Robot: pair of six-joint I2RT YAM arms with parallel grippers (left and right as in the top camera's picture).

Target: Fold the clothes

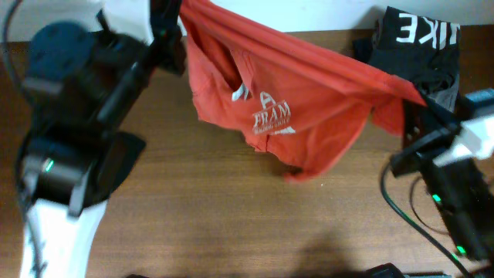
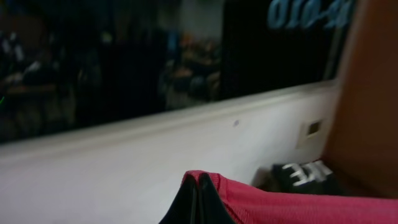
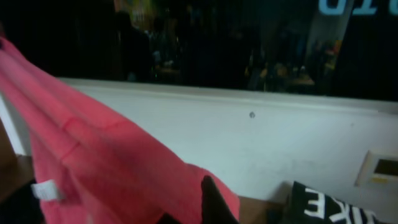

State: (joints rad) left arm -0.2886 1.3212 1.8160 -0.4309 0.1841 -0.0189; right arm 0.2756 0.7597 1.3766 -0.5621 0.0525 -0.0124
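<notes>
Red-orange T-shirt (image 1: 301, 85) hangs stretched above the table's (image 1: 231, 224) far edge; my left gripper (image 2: 199, 199) and right gripper (image 3: 210, 202) each clamp its upper edge, likely spreading it to lay flat.

Red tee (image 1: 285, 100) stretched btwn L pincer (image 1: 174, 23) & R pincer (image 1: 414, 106), above wood table (image 1: 231, 220).

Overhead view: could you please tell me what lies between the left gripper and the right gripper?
The red T-shirt stretches between the left gripper and right gripper, both pinching its upper edge, seen overhead.
</notes>
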